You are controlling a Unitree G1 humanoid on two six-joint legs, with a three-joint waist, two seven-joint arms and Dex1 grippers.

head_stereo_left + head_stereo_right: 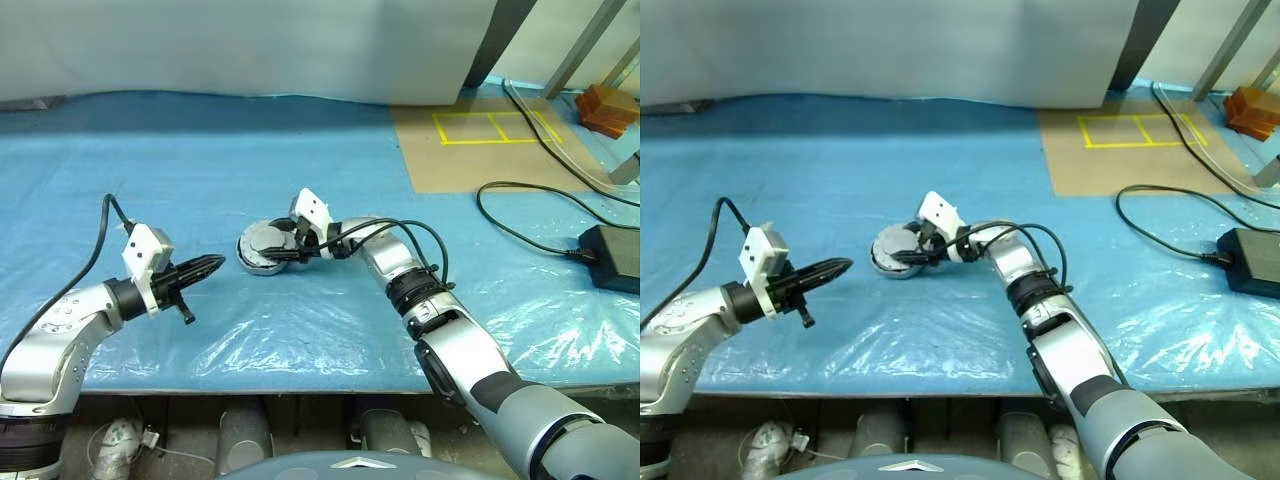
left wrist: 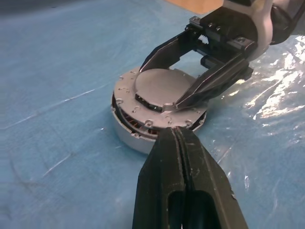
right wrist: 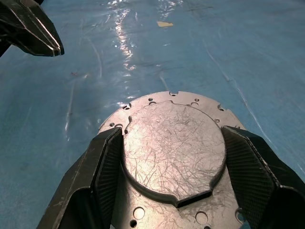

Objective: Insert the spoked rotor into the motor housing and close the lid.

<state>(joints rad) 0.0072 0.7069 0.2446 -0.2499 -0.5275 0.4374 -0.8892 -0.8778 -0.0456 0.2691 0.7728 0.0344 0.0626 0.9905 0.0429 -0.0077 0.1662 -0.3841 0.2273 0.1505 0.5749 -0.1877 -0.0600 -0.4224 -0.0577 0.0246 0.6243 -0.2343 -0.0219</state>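
The motor housing (image 1: pixel 258 262) stands on the blue sheet at the middle of the table. The lid (image 3: pixel 174 143) lies on top of it, plain grey face up. On the side towards my left arm a gap under the lid shows copper windings (image 2: pixel 143 125). My right gripper (image 1: pixel 275 247) reaches in from the right, and its two fingers press on opposite sides of the lid's raised round centre. My left gripper (image 1: pixel 210 265) is shut and empty, a short way left of the housing and pointing at it. The spoked rotor is hidden.
A black power brick (image 1: pixel 610 255) with looping cables lies at the right. A brown board with yellow tape (image 1: pixel 480 150) is at the back right, beside an orange object (image 1: pixel 608 108). White cloth (image 1: pixel 250 45) bounds the back. The table's front edge (image 1: pixel 250 385) runs just before my arms.
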